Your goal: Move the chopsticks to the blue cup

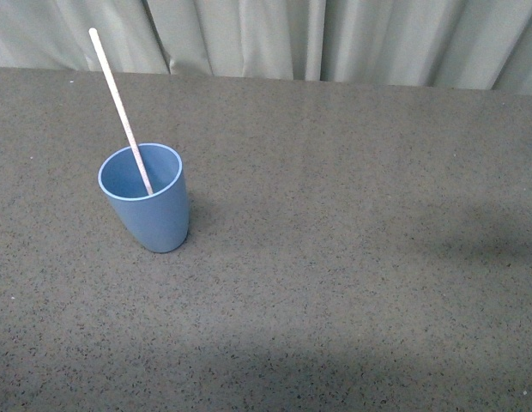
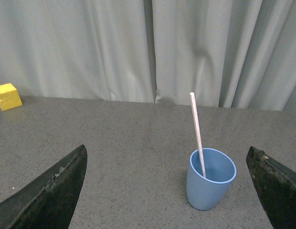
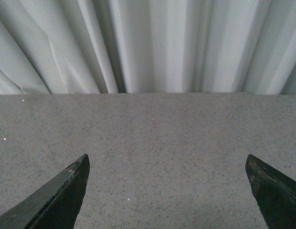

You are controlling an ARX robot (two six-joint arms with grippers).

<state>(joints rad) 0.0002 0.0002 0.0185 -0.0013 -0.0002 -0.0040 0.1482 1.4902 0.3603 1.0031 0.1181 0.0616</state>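
Well, in the front view you are looking at the blue cup (image 1: 144,202), which is standing upright on the left part of the speckled grey table (image 1: 352,257). The chopsticks (image 1: 118,105), showing as 1 pale stick, are sitting inside it with the lower end down in the cup. The stick is crossing the cup's far rim and slanting up and to the left. Its upper end is showing against the pale curtain (image 1: 335,39) that is hanging behind the table's far edge. Moving to the left wrist view, you are seeing the left gripper (image 2: 166,149) with its 2 dark fingers (image 2: 47,195) spread wide apart. Only table is lying between them, so it is holding nothing. The cup is standing ahead of the gripper, nearer 1 finger than the other and apart from both, and the stick is rising out of it almost upright. A yellow block (image 2: 7,96) is lying near the table's far edge by the curtain, well apart from the cup. Turning to the right wrist view, you are finding the right gripper (image 3: 167,157) likewise released. Its 2 fingers are splayed wide over the grey table and gripping nothing, with the curtain folds hanging beyond the table's edge.
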